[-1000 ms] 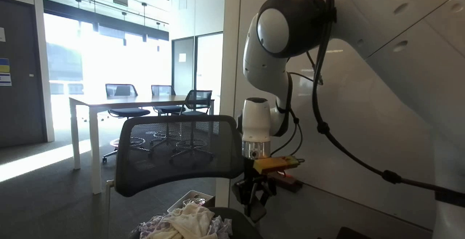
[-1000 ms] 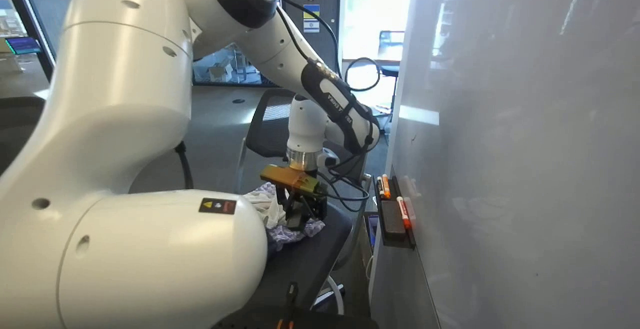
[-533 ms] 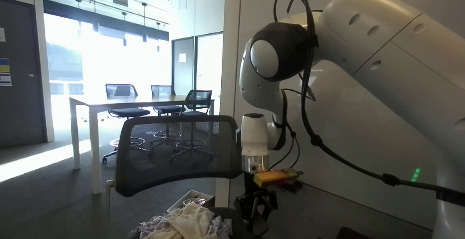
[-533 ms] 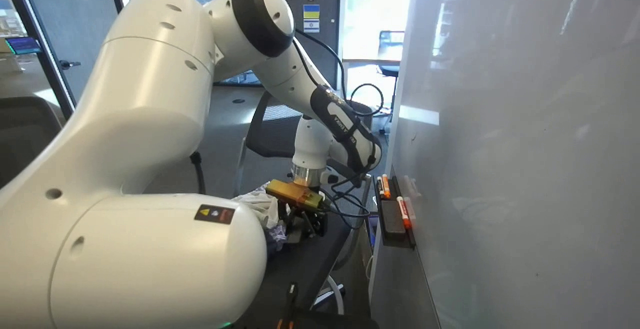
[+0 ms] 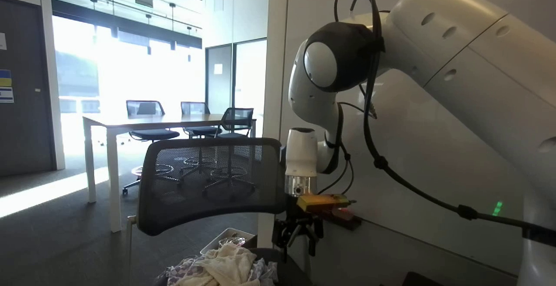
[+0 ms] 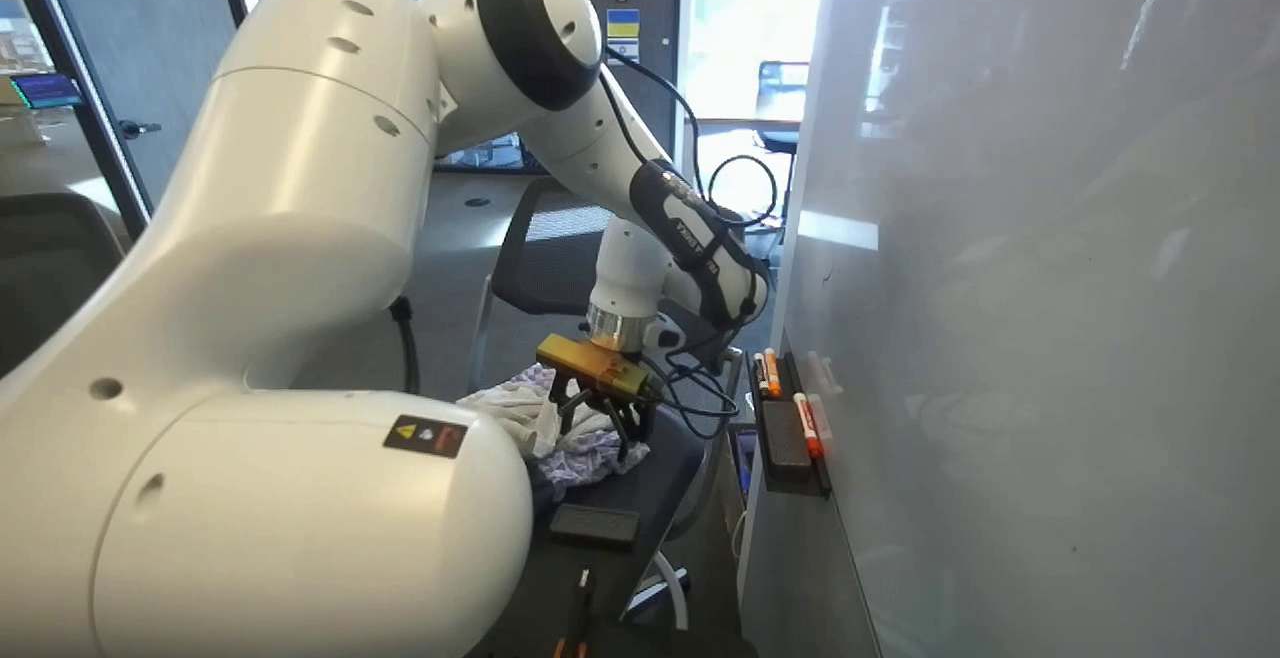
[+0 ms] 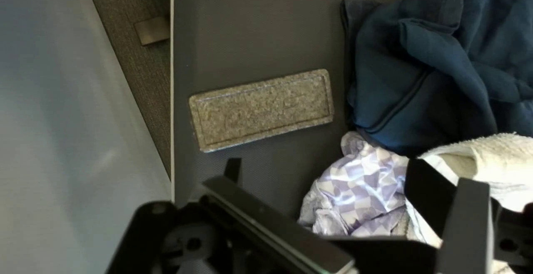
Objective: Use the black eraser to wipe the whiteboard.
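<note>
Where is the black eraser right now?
In the wrist view, the eraser lies near the middle, on the chair seat, just left of the blue cloth.

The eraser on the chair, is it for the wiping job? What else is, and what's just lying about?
For the job:
eraser
whiteboard
gripper, open and holding nothing

Just lying about:
dark blue cloth
checked cloth
pale cloth
markers

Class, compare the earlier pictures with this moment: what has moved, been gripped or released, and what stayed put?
The gripper dipped, then opened and rose a little, letting go of the black eraser, which now lies on the chair seat. The cloths and the markers by the whiteboard stayed put.
</note>
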Motion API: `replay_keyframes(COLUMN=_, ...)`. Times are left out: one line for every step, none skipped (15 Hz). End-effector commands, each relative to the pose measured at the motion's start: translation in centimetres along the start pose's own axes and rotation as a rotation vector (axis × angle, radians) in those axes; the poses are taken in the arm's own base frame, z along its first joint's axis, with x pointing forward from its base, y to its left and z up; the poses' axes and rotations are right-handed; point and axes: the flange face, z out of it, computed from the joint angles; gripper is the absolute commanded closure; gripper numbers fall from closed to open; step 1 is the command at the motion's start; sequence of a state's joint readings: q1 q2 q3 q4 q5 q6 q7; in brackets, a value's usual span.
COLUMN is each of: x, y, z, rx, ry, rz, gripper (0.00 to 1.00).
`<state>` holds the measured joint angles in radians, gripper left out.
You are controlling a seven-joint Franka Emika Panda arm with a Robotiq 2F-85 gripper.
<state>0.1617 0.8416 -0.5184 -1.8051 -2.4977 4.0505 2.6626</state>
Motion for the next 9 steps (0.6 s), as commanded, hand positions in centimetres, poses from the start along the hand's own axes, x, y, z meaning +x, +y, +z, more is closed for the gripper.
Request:
replay_keyframes(x=-0.8, y=-0.2, z=-4.0, rx=0.041, ry=-0.005, rz=0.053, gripper=0.0)
replay_keyframes(x=-1.2, y=-0.4, z=-4.9, rx=0.045, ry=-0.004, rz=0.06, gripper=0.0)
replay_keyframes(x=-1.8, y=-0.8, z=-5.9, rx=0.049, ry=-0.002, rz=0.061, gripper=0.0)
replay_keyframes(x=-2.1, y=-1.1, z=-6.5, rx=0.059, ry=0.001, rz=0.069, gripper=0.0)
replay_keyframes(x=-2.6, y=-1.4, z=-7.2, rx=0.065, ry=-0.001, rz=0.066, gripper=0.0)
replay_keyframes(x=-3.0, y=-1.6, z=-7.9, rx=0.07, ry=-0.009, rz=0.062, gripper=0.0)
replay_keyframes(x=-3.5, y=-1.7, z=-8.4, rx=0.073, ry=-0.034, rz=0.056, gripper=0.0)
replay_keyframes(x=-1.9, y=-1.0, z=-6.7, rx=0.061, ry=-0.004, rz=0.042, gripper=0.0)
replay_keyframes(x=-2.3, y=-1.2, z=-7.3, rx=0.063, ry=-0.011, rz=0.041, gripper=0.0)
